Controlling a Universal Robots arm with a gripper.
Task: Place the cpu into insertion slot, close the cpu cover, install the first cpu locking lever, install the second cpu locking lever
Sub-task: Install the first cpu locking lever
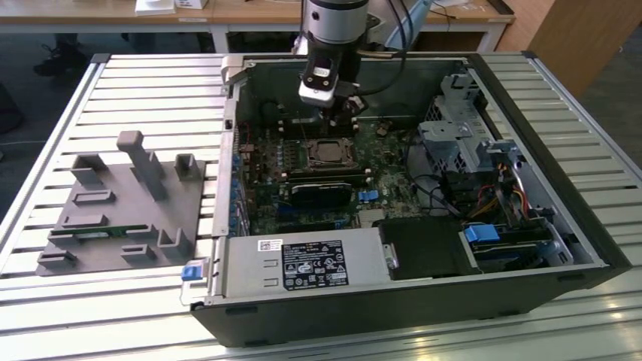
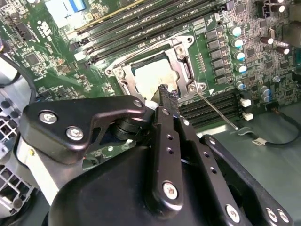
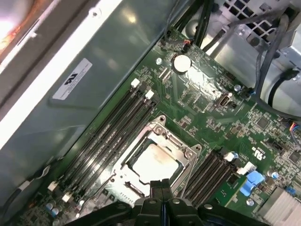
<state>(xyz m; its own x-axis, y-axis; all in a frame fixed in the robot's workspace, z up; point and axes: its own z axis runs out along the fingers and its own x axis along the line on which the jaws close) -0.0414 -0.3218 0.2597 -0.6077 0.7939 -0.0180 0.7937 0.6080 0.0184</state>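
Gripper point(image 3: 162, 184) clenched shut on nothing, fingertips at the edge of the cpu point(image 3: 155, 163), cpu cover point(image 3: 190, 151) flat around it

We see a slatted metal surface point(image 1: 140, 90), a wooden desk point(image 1: 261, 13) behind it, dark floor point(image 1: 25, 83) beside, and a wooden panel point(image 1: 587, 34) at the exterior view's right.

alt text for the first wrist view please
The shut gripper is poised at the edge of the pale cpu, which is framed by the silvery cpu cover. Green motherboard and long black memory slots surround them.
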